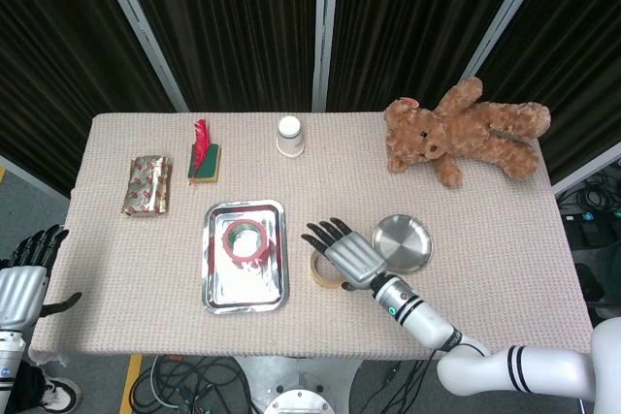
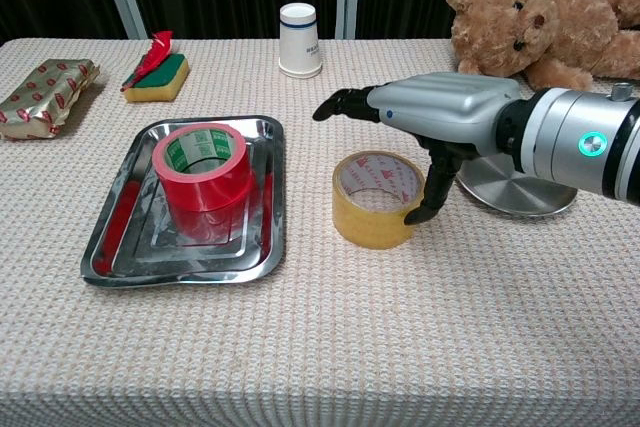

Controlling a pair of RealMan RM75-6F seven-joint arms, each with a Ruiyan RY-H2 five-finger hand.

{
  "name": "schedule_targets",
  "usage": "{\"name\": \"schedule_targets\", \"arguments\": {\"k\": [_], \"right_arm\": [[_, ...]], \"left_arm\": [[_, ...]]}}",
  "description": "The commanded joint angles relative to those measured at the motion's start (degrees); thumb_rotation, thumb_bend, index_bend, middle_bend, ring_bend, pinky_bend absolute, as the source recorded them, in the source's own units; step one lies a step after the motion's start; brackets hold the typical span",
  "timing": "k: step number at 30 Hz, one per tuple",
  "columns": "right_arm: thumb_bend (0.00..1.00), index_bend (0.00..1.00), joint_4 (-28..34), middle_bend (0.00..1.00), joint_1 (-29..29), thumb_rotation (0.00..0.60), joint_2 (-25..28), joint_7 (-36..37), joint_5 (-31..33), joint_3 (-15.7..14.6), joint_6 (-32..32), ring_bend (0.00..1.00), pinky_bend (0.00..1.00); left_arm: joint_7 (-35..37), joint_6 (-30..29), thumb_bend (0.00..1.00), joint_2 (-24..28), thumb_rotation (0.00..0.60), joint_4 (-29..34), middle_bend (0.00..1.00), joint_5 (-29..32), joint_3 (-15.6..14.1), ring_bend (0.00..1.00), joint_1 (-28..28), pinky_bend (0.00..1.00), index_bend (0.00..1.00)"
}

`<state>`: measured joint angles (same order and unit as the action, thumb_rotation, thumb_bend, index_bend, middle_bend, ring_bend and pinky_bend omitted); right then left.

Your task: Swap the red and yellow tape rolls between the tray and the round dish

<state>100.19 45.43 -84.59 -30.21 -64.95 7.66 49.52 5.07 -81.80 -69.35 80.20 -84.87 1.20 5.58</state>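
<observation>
Right robot hand [image 2: 435,122] spread over yellow tape roll [image 2: 376,198] on surface [image 2: 400,327]; lift clear without nudging it, then fetch red tape roll [image 2: 203,169] from tray [image 2: 110,247].

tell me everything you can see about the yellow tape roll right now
The yellow tape roll is a wide ring of translucent yellowish tape on a pale core with red print inside. It lies flat, hole up, on the woven table cover, between the tray and the round dish, in neither. The right hand is spread over it; its thumb reaches down to the roll's right side, the other fingers extended above.
</observation>
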Motion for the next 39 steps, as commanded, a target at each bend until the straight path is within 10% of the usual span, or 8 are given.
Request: {"name": "schedule_targets", "arguments": {"k": [1,14,39], "right_arm": [[0.00,0.00,3.1,0.00,-2.0,0.600,3.5,1.6,-2.2,-0.2,3.8,0.00,0.00],[0.00,0.00,4.4,0.00,-19.5,0.600,22.3,22.2,-12.3,-2.4,25.8,0.00,0.00],[0.00,0.00,-7.5,0.00,-26.2,0.600,24.6,38.1,-11.4,-0.8,25.6,0.00,0.00]], "left_arm": [[0.1,0.5,0.10,0.3,0.600,0.5,0.00,-0.7,0.3,0.00,0.9,0.09,0.02],[0.7,17.8,0.11,-1.9,0.600,8.3,0.00,-6.9,3.1,0.00,17.9,0.09,0.01],[0.2,37.1,0.11,-14.1,0.600,1.0,0.00,-0.2,5.1,0.00,35.3,0.09,0.01]]}}
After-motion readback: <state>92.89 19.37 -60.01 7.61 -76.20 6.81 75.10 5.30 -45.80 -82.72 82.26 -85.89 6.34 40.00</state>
